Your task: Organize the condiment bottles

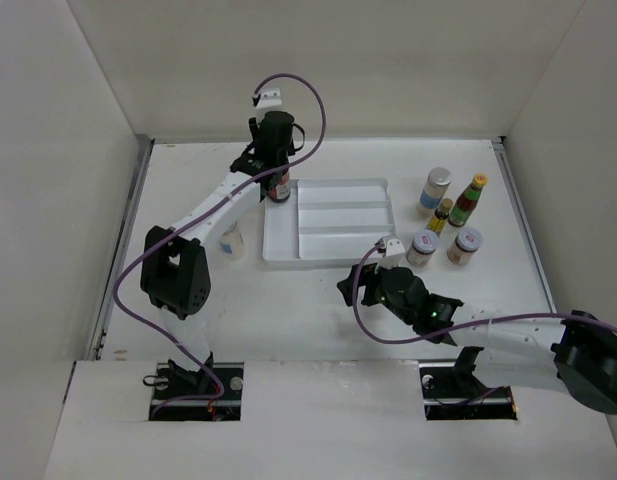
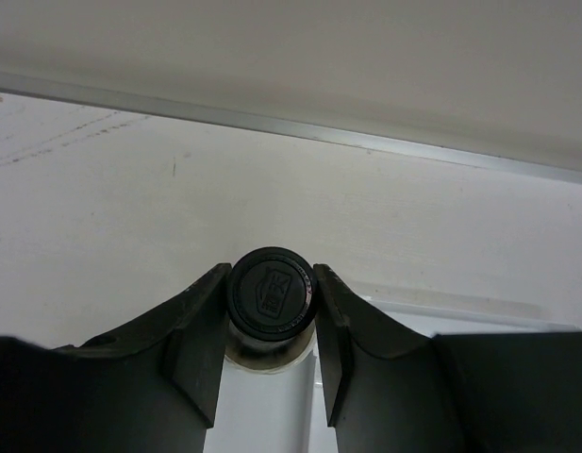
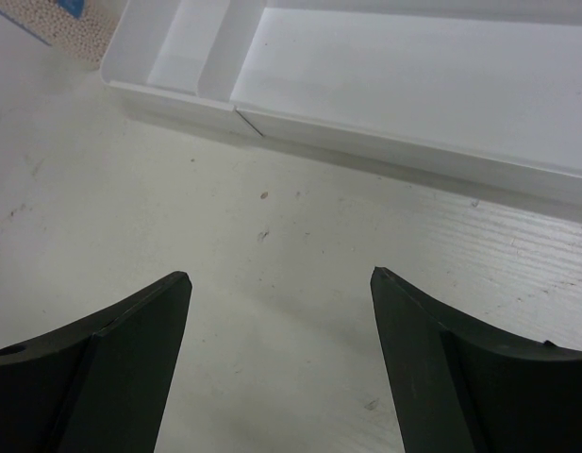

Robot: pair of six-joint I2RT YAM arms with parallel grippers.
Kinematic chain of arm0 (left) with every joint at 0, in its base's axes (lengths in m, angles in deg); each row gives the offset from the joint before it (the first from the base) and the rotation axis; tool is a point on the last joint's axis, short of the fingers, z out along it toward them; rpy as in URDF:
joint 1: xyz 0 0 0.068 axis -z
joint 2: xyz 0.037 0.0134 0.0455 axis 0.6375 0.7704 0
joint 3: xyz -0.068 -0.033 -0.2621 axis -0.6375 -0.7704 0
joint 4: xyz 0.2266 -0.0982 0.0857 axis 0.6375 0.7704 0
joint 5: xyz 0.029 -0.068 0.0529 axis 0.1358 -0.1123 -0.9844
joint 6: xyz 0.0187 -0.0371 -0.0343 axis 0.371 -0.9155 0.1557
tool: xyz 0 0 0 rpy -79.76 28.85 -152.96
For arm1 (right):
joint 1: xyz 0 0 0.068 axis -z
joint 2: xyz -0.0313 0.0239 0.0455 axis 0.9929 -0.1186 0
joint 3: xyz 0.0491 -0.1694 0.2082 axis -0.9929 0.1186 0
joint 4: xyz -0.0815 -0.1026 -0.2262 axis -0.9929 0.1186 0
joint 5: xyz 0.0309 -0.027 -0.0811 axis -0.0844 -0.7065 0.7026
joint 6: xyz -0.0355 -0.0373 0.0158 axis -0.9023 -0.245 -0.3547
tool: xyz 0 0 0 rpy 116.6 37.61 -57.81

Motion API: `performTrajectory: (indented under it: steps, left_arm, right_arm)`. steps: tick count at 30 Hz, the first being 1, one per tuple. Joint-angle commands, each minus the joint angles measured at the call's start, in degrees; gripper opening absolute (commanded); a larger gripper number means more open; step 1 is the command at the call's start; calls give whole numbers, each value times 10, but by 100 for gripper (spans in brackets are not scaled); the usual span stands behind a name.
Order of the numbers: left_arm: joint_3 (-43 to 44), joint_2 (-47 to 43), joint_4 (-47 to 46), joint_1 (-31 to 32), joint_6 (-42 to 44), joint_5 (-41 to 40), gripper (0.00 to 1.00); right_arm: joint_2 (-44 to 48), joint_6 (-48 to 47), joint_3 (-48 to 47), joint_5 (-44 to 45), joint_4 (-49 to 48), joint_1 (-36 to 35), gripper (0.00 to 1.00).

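One white table (image 1: pixel 288 320) carries everything we see. On it the divided white tray (image 1: pixel 328 262) lies just ahead of the right fingers (image 1: pixel 360 281), which are spread wide, hold nothing and hang low over bare table short of the tray's near wall.

The left fingers (image 1: pixel 272 180) are pinching the tall black-capped bottle (image 2: pixel 270 294) just under its cap, one on each side, at the tray's far left corner. We cannot tell whether it touches the table.

Beyond the right fingers and to their right, past the tray's right wall, a loose upright group stands: a red sauce bottle (image 1: pixel 468 200), a white-lidded jar (image 1: pixel 437 188), a short jar (image 1: pixel 422 247), a second short jar (image 1: pixel 465 245) and a tiny yellow-capped bottle (image 1: pixel 441 215).

Back from the left fingers, beside that arm, stands a pale bottle (image 1: pixel 231 240).
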Motion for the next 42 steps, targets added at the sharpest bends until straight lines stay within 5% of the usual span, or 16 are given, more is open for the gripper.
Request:
performTrajectory:
  steps: [1,19,27,37,40,42]
  left_arm:
    - [32,-24,-118,2,7,-6,13]
    - [-83,-35,-190,5,8,-29,30]
    - [-102,-94,-190,25,15,-29,77]
    - [-266,-285,-169,58,-9,-107,86]
    - [-346,-351,-110,65,-31,-130,86]
    - [-395,-392,-52,58,-52,-130,86]
  right_arm:
    - [5,-1,-14,13,-16,-5,84]
    - [18,-1,-11,16,-13,-5,85]
    - [10,-2,-13,16,-14,-5,87]
    - [29,0,-8,17,-16,-5,90]
    - [42,2,-2,17,-18,-3,78]
    - [53,3,1,19,-18,-2,52]
